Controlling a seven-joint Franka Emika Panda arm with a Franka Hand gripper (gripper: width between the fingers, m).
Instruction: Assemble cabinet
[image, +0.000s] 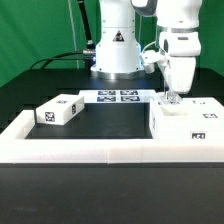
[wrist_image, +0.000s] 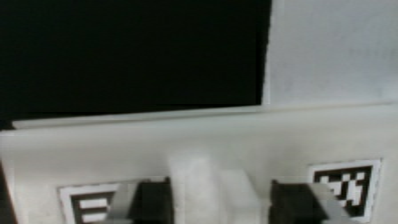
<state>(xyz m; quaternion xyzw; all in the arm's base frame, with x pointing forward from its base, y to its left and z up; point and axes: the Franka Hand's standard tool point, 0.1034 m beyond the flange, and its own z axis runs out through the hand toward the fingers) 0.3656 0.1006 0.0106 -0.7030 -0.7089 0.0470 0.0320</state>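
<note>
Low at the exterior view's right, the gripper (image: 172, 97) is closing on an upright wall of the cabinet body (image: 186, 123), which sits on the counter (image: 110, 126) — a grasping step, I judge — and the next move calls for a steady pull toward the loose block (image: 58, 111), well apart.

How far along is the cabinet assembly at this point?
Done: little that shows; the cabinet body stands as a white box on the exterior view's right. In hand: the gripper is down on it, jaws straddling a white ridge; clamped or not, I cannot tell. Left: a loose tagged block lies apart on the exterior view's left, unattached.
</note>
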